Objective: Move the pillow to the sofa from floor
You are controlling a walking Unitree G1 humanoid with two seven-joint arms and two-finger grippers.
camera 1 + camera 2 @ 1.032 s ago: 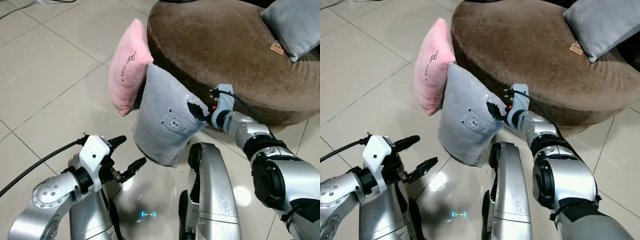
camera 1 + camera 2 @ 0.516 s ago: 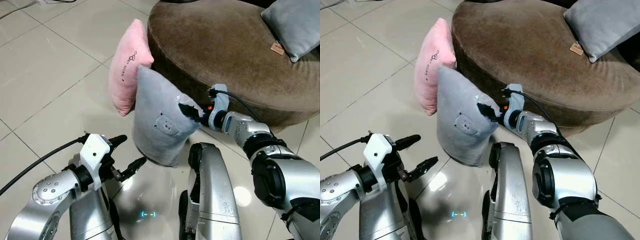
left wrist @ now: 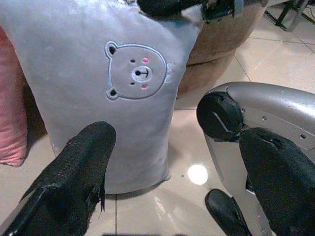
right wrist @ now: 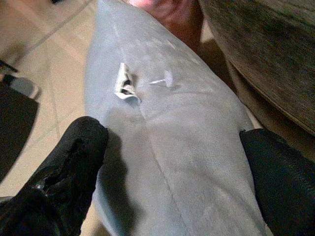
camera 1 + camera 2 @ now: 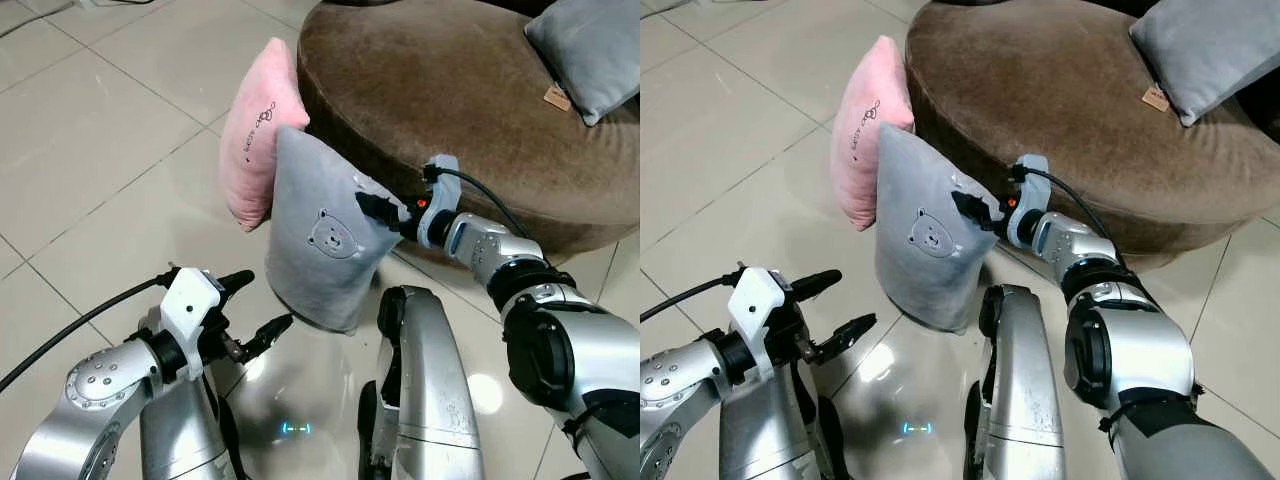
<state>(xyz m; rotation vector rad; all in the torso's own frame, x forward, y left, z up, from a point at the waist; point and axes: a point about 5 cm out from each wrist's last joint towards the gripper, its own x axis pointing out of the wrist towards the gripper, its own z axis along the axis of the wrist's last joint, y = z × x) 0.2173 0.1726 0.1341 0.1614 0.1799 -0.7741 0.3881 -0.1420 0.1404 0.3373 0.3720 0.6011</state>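
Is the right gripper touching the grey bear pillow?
Touching: in the right wrist view, the right gripper straddles the grey bear pillow, one finger pressed against its side.

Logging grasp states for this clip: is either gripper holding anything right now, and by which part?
The right gripper straddles the upper right edge of the grey bear pillow, fingers either side; a firm pinch cannot be confirmed. The left gripper is open and empty.

No wording is proving legible: the pink pillow is carrying a line of small dark print too small to read, the grey pillow is showing a stitched bear face without letters, and a tan tag on the sofa cushion is looking blank
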